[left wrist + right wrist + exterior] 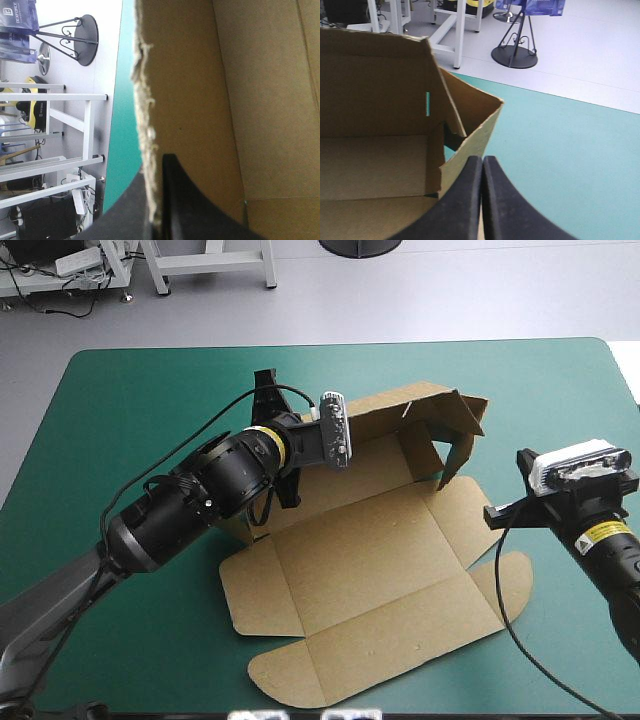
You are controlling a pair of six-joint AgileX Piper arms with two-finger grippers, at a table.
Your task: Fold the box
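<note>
Brown box (200,100) edge across left end effector (157,165)

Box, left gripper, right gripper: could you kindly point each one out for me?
box (370,570), high view, flat middle panel.
left gripper (156,167), left wrist view, between fingertips pinching box edge.
right gripper (481,159), right wrist view, where shut fingertips meet.

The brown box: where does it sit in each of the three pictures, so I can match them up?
High view: the box lies mid-table, far walls raised.
Left wrist view: its edge is pinched by the left gripper.
Right wrist view: its raised corner stands just ahead of the right gripper.
Shared landmark: the teal-green cover.
</note>
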